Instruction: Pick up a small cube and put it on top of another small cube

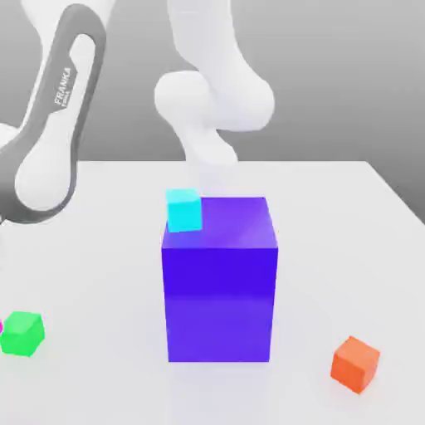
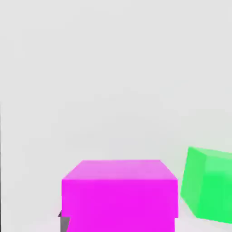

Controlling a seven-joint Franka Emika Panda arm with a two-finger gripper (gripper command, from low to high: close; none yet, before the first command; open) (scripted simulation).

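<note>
Sitting close under pincer: magenta cube point(image 2: 118, 192) | pincer pressed together on it | green cube point(image 2: 208, 183) beside

magenta cube point(image 2: 118, 195): upright, just beside green cube | green cube point(image 1: 22, 334): small, tilted in hand view, well apart from blue block point(image 1: 219, 278), toward exterior view's left

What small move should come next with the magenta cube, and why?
Probably a short straight lift. The gripper is shut, apparently on the magenta cube, and the green cube sits close beside it on the table. Rising first should keep the magenta cube from dragging into the green one before any sideways move.
</note>
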